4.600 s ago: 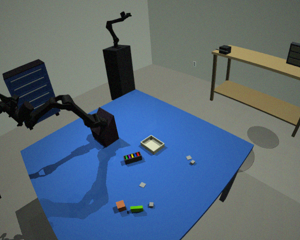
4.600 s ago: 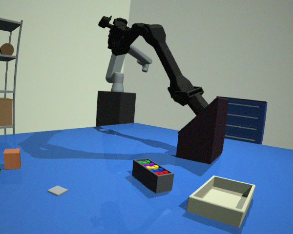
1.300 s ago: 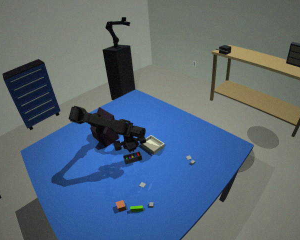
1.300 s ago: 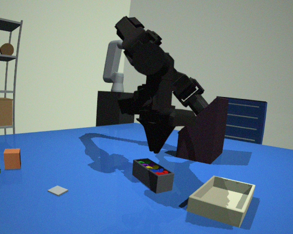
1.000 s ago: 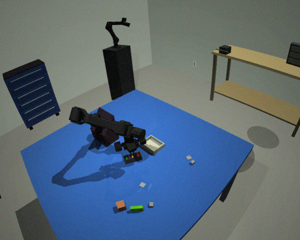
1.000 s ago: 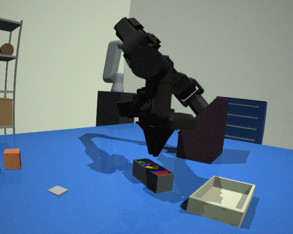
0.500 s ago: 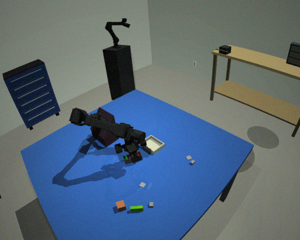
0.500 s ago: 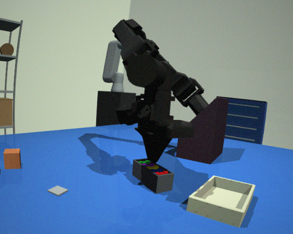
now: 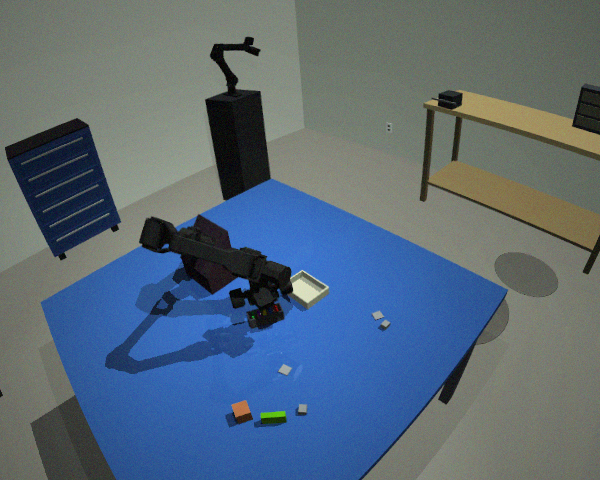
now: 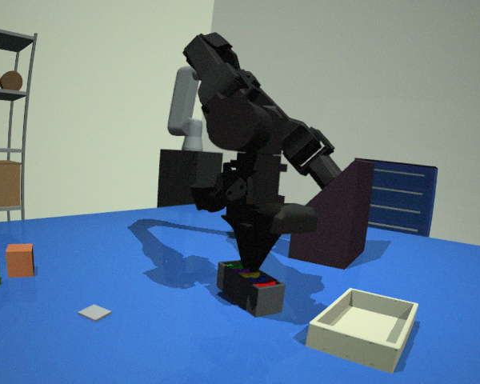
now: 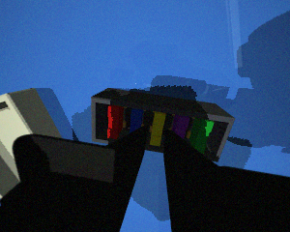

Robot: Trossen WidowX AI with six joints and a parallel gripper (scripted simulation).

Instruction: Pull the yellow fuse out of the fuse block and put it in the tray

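Wrist view, left to right: tray [image 9: 307,302] [image 10: 350,348] [image 11: 31,113]; then yellow fuse [image 9: 264,312] [image 10: 250,274] [image 11: 158,121], 3rd of 5 in fuse block [image 9: 267,323] [image 10: 270,300] [image 11: 145,100], long top axis across the block, lined up with the gap of the 1 gripper [image 9: 263,298] [image 10: 253,268] [image 11: 156,132], narrowly parted, holding 0 items. Blue table [image 9: 367,372] [image 10: 149,351] [image 11: 111,43] beneath; top view, workbench [image 9: 522,121] at right.
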